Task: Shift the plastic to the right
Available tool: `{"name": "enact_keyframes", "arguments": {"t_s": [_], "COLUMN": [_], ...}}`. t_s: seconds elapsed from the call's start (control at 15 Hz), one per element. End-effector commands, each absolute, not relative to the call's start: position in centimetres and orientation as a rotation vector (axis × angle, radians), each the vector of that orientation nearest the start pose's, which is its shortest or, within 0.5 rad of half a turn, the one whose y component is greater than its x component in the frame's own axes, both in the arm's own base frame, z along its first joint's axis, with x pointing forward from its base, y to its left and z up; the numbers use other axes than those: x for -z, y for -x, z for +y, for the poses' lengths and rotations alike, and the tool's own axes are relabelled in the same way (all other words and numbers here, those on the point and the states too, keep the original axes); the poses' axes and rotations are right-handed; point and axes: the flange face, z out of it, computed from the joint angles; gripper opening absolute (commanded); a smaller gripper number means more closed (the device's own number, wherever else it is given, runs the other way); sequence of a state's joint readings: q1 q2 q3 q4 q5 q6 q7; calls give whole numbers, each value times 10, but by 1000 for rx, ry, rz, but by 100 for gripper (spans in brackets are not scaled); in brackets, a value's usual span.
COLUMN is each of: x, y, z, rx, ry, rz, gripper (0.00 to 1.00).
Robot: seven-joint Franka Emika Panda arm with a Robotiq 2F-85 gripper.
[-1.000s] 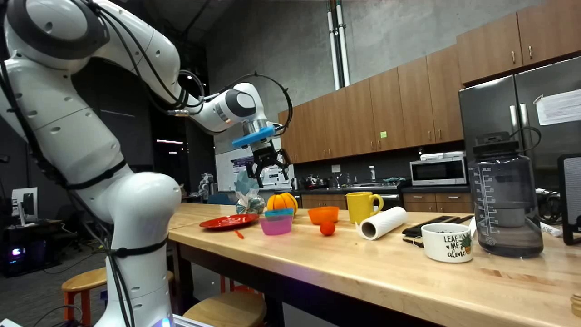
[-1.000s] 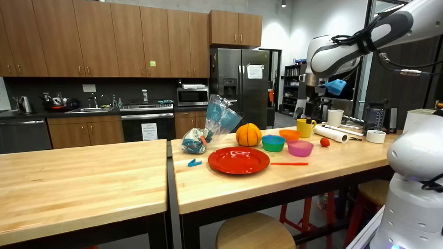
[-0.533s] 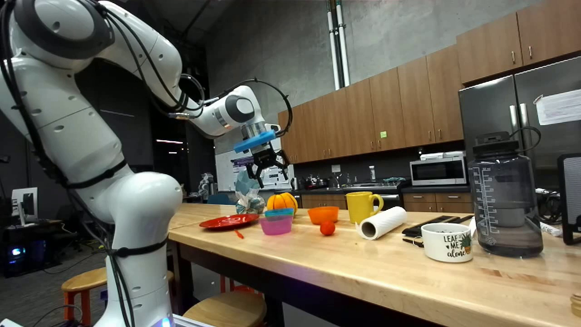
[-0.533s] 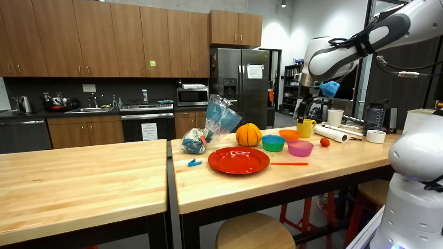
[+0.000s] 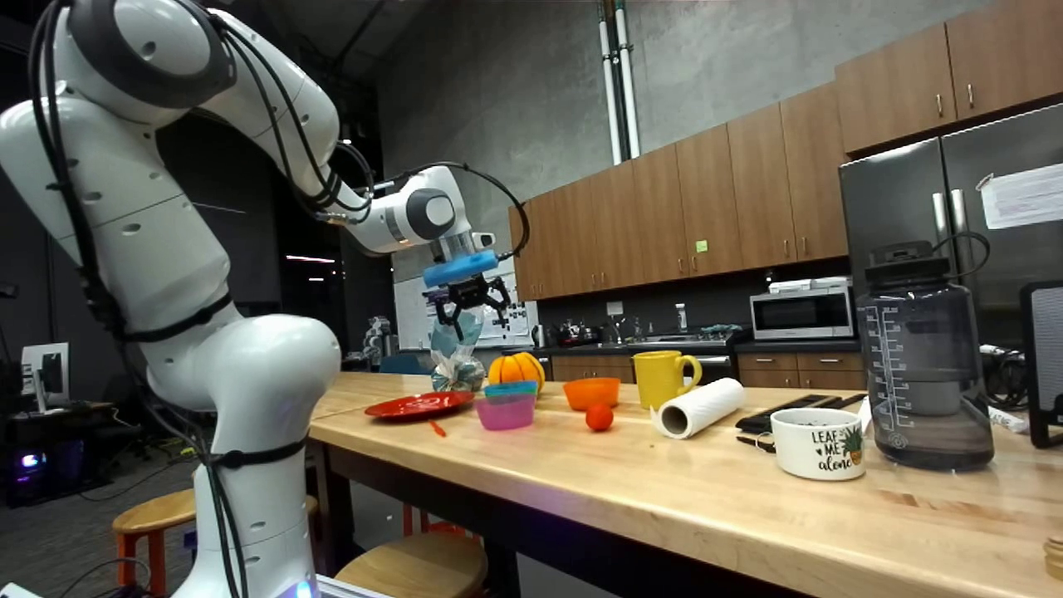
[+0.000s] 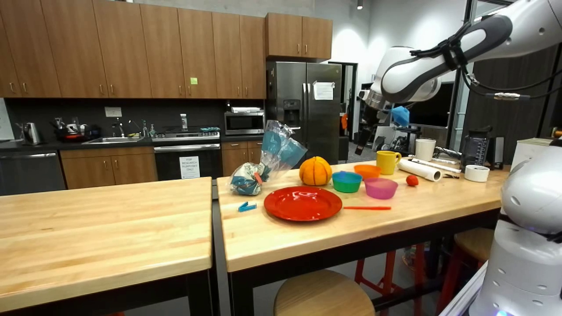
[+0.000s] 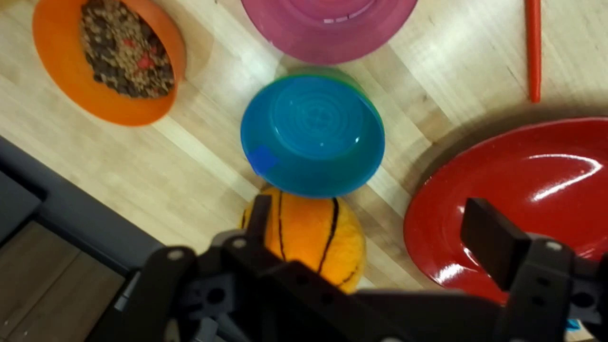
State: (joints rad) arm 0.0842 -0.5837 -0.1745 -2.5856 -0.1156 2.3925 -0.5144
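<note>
1 second later, hanging farther left above counter [image 6: 421,213] with pincer [image 7: 368,213] spread wide; leaving plastic bag [image 6: 267,163] unmoved on far side of red plate [image 6: 303,203].

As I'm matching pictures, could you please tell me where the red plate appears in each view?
In an exterior view: red plate, lower half, left of centre.
In an exterior view: red plate, lower half, slightly right of centre.
Wrist view: red plate, right side, cut off by the picture's edge.
Shared landmark: pink bowl, right of the plate in both exterior views, top centre in the wrist view.
</note>
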Motion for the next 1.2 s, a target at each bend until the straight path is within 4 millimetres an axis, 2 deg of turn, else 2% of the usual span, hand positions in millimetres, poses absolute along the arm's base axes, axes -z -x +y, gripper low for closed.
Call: {"name": "enact_keyframes", "arguments": {"t_s": [0.0,0.27,0.47,1.13], "x": [-488,-488,-486,-462], "y": [-413,-426,-435,-469], "z": [-23,-4,13,52], "rx": [787,1005,1095,1185], "ry": [2978,2836,2703,2398], "rz": [-927,-994,-1032,-1179], "gripper": [100,100,100,100]}}
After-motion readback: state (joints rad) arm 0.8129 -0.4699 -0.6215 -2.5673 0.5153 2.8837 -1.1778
